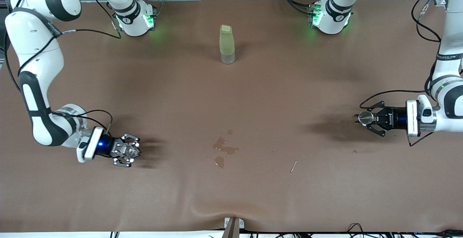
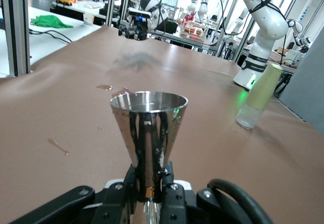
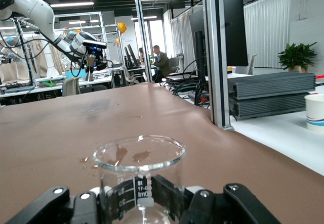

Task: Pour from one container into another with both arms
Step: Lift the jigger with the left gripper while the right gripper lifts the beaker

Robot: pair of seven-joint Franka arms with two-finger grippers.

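The left end effector [image 1: 366, 119] is gripping the metal jigger [image 1: 365, 117] upright above the counter [image 1: 253, 97] toward the left arm's end. The right end effector [image 1: 131, 152] is clasping the glass beaker [image 1: 130, 152] upright above the counter toward the right arm's end. The pale-green bottle [image 1: 227, 44] is standing between the bases, and wet patches [image 1: 224, 147] are lying nearer the front camera.
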